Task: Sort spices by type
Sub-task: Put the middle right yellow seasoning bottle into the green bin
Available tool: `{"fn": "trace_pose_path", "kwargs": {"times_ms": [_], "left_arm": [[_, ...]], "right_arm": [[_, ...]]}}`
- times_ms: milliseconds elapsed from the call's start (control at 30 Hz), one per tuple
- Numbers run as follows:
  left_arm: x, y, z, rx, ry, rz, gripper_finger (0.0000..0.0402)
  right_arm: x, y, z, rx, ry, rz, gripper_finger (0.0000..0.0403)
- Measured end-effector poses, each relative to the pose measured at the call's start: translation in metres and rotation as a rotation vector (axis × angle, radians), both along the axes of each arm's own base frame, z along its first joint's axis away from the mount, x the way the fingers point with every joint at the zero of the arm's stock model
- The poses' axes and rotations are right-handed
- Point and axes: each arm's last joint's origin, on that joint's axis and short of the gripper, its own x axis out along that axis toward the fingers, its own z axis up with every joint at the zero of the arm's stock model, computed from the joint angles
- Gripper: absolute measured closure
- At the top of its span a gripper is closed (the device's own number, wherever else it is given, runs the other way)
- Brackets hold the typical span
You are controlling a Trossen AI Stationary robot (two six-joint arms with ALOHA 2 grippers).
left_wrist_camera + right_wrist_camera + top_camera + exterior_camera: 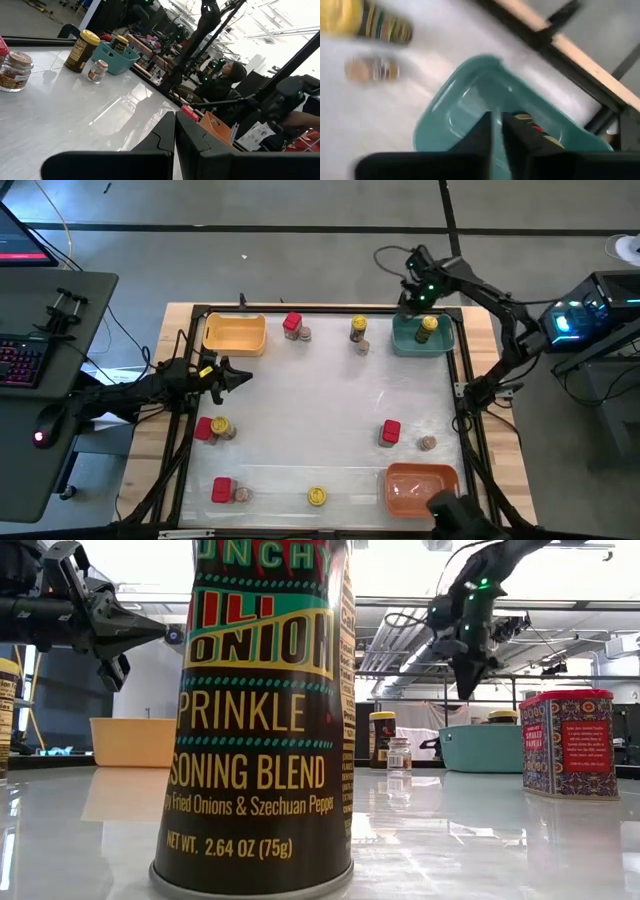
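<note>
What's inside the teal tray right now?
The teal tray holds one yellow-lidded jar, seen from above. The right gripper hangs over the tray's far edge and hides that part, but the right wrist camera shows nothing else there.

Both arms are showing matte black links with exposed black cabling. The right arm (470,285) is glowing green at an LED near its wrist. The left arm (150,385) is carrying a small yellow tag near its wrist.
</note>
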Motion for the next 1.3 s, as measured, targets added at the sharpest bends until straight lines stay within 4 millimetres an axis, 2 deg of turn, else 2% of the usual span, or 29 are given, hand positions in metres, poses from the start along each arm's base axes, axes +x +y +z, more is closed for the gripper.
{"fn": "trace_pose_path", "kwargs": {"times_ms": [67, 200, 333, 700, 1300], "left_arm": [[0.0, 0.0, 0.0, 0.0, 0.0, 0.0, 0.0401], [0.0, 0.0, 0.0, 0.0, 0.0, 0.0, 0.0401], [0.0, 0.0, 0.0, 0.0, 0.0, 0.0, 0.0401], [0.0, 0.0, 0.0, 0.0, 0.0, 0.0, 0.0401], [0.0, 0.0, 0.0, 0.0, 0.001, 0.0, 0.0401]], "right_arm": [[0.005, 0.001, -0.011, 0.041, 0.074, 0.067, 0.0389], [0.008, -0.002, -0.034, 0.104, 0.256, 0.079, 0.0399], [0.012, -0.007, -0.044, 0.093, 0.313, 0.081, 0.04], [0.014, -0.01, -0.044, 0.013, 0.39, 0.146, 0.0402], [0.007, -0.001, -0.043, 0.107, 0.471, 0.234, 0.0403]]}}
